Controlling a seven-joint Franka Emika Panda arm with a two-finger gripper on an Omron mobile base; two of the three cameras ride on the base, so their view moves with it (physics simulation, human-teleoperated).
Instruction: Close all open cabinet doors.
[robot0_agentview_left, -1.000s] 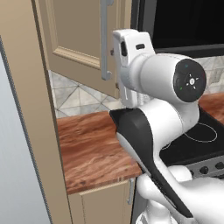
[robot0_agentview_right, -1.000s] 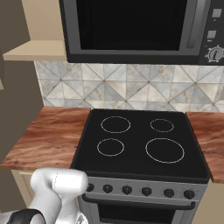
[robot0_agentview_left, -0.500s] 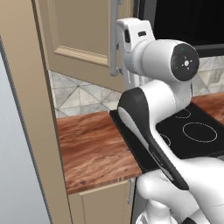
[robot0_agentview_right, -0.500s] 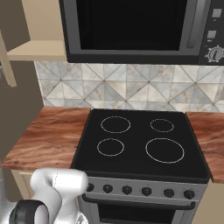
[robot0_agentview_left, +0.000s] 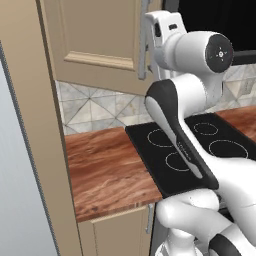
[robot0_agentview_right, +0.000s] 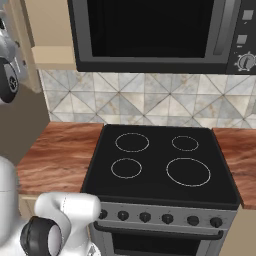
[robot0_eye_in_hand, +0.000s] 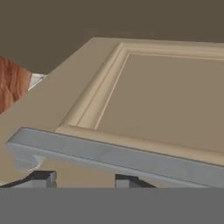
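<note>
Seen against the black stove top as landmark: above it, a black-glass microwave with a patterned tile backsplash between the two. To the stove's left, a reddish wood counter; to its right, a second strip of the same counter. Up and to the left of the stove, over that left counter — the cabinet door, beige-tan with a recessed panel, swung partly open, its free edge turned out toward the robot side. Along that edge, nearest the stove, a slim silver bar handle, upright. Pressed close beside the handle, the white arm's wrist, reaching up from the stove's near side. In the hand view, the same panel and bar running across the frame, just above the gripper — two dark fingertips set a little apart, nothing between them; contact with the bar cannot be told.
</note>
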